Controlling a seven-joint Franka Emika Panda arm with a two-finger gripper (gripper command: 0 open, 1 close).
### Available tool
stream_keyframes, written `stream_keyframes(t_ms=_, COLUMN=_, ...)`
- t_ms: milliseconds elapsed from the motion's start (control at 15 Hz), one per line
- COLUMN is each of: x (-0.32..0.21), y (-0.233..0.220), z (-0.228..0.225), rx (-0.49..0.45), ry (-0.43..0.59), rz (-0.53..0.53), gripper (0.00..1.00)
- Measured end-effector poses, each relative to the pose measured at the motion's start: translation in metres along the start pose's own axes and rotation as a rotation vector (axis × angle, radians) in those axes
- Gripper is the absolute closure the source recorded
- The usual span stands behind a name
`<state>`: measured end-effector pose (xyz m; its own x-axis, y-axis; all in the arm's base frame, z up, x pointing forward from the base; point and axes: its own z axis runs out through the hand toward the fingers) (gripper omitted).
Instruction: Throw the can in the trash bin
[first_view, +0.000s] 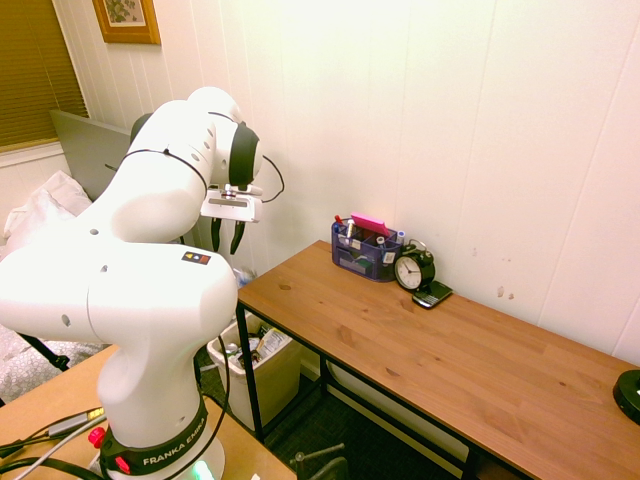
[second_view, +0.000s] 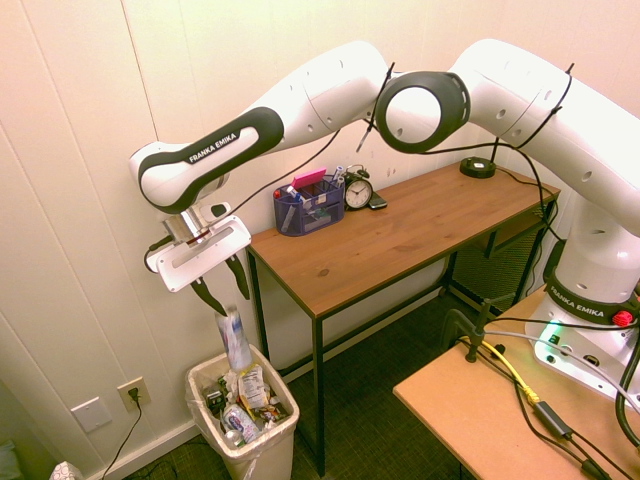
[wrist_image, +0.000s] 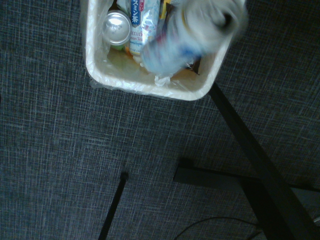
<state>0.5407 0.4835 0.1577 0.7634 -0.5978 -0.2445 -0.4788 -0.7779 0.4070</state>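
The can (second_view: 235, 340), tall, slim and silver-white with a bluish and reddish print, stands upright just under the gripper (second_view: 222, 285), its lower end at the mouth of the trash bin (second_view: 262, 452); no finger touches it, and whether it is in the air or propped on the rubbish inside cannot be told. In the wrist view it shows as a pale blur (wrist_image: 192, 37) over the bin's far corner. The gripper's two dark fingers (second_view: 207, 297) stand parted, with nothing between them, pointing steeply down over the bin. The bin is a cream-white rectangular plastic one with a clear liner, standing on dark carpet beside the table's black leg (second_view: 316, 395), against the white wall. It holds a good deal: another silver can seen end-on (wrist_image: 116, 28), a white carton with blue Japanese characters (wrist_image: 140, 20) and further wrappers too small to read. The arm's forearm bears the words "FRANKA EMIKA" (second_view: 212, 143). On the wooden table (second_view: 400, 235), well apart from the bin, a small blue see-through organiser box (second_view: 307, 207) holds pens and a pink item; just beside it stands a black alarm clock (second_view: 358, 192) with a white face, and a small dark flat thing (first_view: 432, 294) lies at its foot. A black round object (second_view: 477, 167) sits at the table's far end.
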Motion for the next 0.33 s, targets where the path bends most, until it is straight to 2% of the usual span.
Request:
stream_keyframes(t_ms=200, x=0.027, y=0.01, z=-0.016, rx=0.043, ry=-0.006, rz=0.008, gripper=0.0)
stream_keyframes(t_ms=333, x=0.069, y=0.036, z=-0.04, rx=0.103, ry=-0.02, rz=0.02, gripper=0.0)
